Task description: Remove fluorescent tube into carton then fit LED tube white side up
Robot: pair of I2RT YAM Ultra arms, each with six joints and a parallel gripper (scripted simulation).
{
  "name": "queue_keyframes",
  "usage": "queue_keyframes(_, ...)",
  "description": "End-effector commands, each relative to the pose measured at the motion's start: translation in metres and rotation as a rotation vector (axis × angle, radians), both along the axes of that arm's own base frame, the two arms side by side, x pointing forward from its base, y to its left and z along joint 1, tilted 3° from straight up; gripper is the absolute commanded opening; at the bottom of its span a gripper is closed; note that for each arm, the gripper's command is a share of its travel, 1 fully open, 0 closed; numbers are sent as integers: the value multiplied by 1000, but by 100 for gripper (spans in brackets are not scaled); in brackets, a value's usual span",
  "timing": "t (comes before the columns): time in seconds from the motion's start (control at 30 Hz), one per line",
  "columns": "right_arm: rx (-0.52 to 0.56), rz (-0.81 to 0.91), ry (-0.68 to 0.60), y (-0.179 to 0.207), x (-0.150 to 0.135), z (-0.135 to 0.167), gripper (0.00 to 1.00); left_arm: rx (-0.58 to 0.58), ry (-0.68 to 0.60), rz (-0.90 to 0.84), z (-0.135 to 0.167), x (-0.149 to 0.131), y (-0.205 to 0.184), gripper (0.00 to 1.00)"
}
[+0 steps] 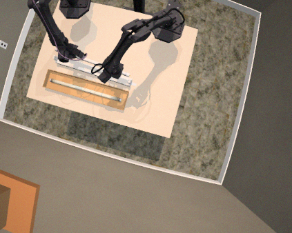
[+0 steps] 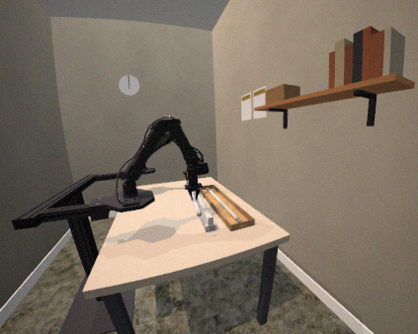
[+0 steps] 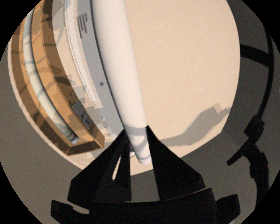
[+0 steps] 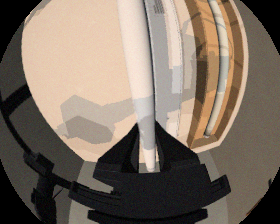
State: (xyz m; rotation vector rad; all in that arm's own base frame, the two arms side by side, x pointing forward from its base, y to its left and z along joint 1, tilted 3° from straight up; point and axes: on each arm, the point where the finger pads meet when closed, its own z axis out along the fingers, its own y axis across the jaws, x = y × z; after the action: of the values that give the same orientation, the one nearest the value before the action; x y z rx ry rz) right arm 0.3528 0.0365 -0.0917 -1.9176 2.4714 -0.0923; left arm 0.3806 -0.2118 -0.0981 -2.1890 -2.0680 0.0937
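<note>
The LED tube [image 1: 89, 61] [image 3: 118, 65] [image 4: 136, 55] is a long pale tube. It hangs level just over the bench, along the side of the light fixture [image 1: 126, 80] [image 2: 209, 219] [image 3: 103, 90] [image 4: 163, 65] away from the carton. My left gripper [image 1: 105, 76] [image 3: 136, 130] is shut on one end part of the tube. My right gripper [image 1: 64, 56] [image 4: 146, 124] is shut on the other. The old fluorescent tube [image 1: 85, 90] [image 2: 228, 208] [image 3: 27, 60] [image 4: 220, 60] lies flat in the orange carton [image 1: 70, 80] [image 2: 248, 223] [image 3: 83, 145] [image 4: 197, 60], which sits flat on the bench beside the fixture.
The carton lies close to the bench edge [image 1: 94, 117]. Both arm bases [image 1: 74, 8] [image 1: 170, 27] stand along the opposite edge. A wide stretch of bench top [image 1: 163, 86] lies past one end of the fixture.
</note>
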Motion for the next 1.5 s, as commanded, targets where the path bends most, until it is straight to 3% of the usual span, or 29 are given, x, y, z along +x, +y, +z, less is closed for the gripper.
queue_keyframes(0.0,33,-17,-86,4,28,18,11,-42,-9,-4,13,6,-10,11)
queue_keyframes(0.1,24,-2,-25,-1,17,5,11,-28,15,14,3,6,-1,11)
queue_keyframes(0.23,33,0,-88,9,30,22,11,-54,-35,-20,24,10,-20,11)
queue_keyframes(0.3,30,7,-79,6,29,22,11,-30,7,-15,6,2,-14,11)
queue_keyframes(0.6,33,-4,-91,6,33,22,11,-40,-9,-13,12,6,-15,11)
queue_keyframes(0.83,23,4,-25,-3,25,6,11,-27,7,8,6,9,-8,11)
queue_keyframes(0.93,24,27,-38,5,30,15,11,-27,8,22,7,15,-1,11)
queue_keyframes(1.0,31,6,-89,5,41,23,11,-43,-22,-8,19,15,-16,11)
queue_keyframes(1.17,31,0,-92,3,43,23,11,-33,-3,-11,9,11,-16,11)
queue_keyframes(1.23,25,8,-32,-4,33,8,11,-28,8,7,5,12,-10,11)
queue_keyframes(1.33,27,29,-50,3,37,19,11,-32,-1,30,10,20,-2,11)
queue_keyframes(1.4,24,13,-29,-5,36,6,11,-29,4,21,8,18,-7,11)
queue_keyframes(1.47,31,7,-84,3,46,21,11,-50,-34,-3,25,21,-19,11)
